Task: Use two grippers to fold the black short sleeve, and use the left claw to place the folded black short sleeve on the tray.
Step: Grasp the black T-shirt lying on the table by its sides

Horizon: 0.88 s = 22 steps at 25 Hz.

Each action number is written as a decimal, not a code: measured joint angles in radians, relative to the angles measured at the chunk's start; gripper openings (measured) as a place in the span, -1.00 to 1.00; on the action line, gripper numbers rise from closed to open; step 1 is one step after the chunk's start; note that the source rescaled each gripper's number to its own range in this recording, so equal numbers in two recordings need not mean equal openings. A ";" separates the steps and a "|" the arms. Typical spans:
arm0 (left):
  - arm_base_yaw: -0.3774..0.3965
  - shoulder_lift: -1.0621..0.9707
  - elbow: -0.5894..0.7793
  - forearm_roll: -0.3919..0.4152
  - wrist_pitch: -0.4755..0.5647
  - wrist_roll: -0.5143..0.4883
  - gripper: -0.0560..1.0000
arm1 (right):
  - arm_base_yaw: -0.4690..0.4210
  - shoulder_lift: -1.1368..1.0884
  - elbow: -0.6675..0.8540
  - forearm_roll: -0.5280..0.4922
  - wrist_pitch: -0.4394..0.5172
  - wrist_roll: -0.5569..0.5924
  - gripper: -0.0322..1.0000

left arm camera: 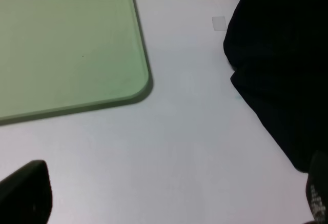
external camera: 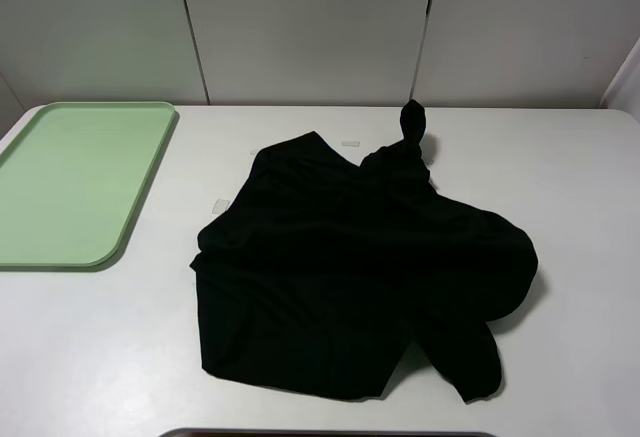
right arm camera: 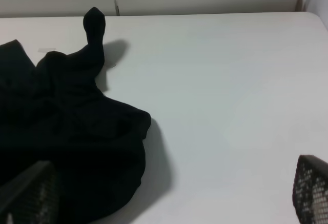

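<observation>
The black short sleeve lies crumpled in the middle of the white table, with one twisted bit of fabric standing up at its far side. The mint-green tray lies empty at the far left. Neither arm shows in the exterior high view. In the left wrist view my left gripper is open and empty over bare table between the tray's corner and the shirt's edge. In the right wrist view my right gripper is open and empty, high beside the shirt's right side.
Small whitish tape strips lie on the table by the shirt's far and left edges. A white panelled wall stands behind the table. A dark edge shows at the table's near side.
</observation>
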<state>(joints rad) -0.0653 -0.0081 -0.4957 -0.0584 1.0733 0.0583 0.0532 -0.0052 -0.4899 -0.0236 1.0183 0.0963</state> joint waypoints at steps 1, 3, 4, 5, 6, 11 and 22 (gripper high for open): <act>0.000 0.000 0.000 0.000 0.000 0.000 1.00 | 0.000 0.000 0.000 0.000 0.000 0.000 1.00; 0.000 0.000 0.000 0.000 0.000 0.000 1.00 | 0.000 0.000 0.000 0.000 0.000 0.000 1.00; 0.000 0.000 0.000 0.000 0.000 0.000 1.00 | 0.000 0.000 0.000 0.000 0.000 0.000 1.00; 0.000 0.000 0.000 0.000 0.000 0.000 1.00 | 0.000 0.000 0.000 0.000 0.000 0.000 1.00; 0.000 0.000 0.000 0.000 0.000 0.000 1.00 | 0.000 0.000 0.000 0.000 0.000 0.000 1.00; 0.000 0.000 0.000 0.000 0.000 0.000 1.00 | 0.000 0.000 0.000 0.000 0.000 0.000 1.00; 0.000 0.000 0.000 0.000 0.000 0.000 1.00 | 0.000 0.000 0.000 0.000 0.000 0.000 1.00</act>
<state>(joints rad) -0.0653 -0.0081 -0.4957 -0.0584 1.0733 0.0583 0.0532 -0.0052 -0.4899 -0.0236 1.0183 0.0963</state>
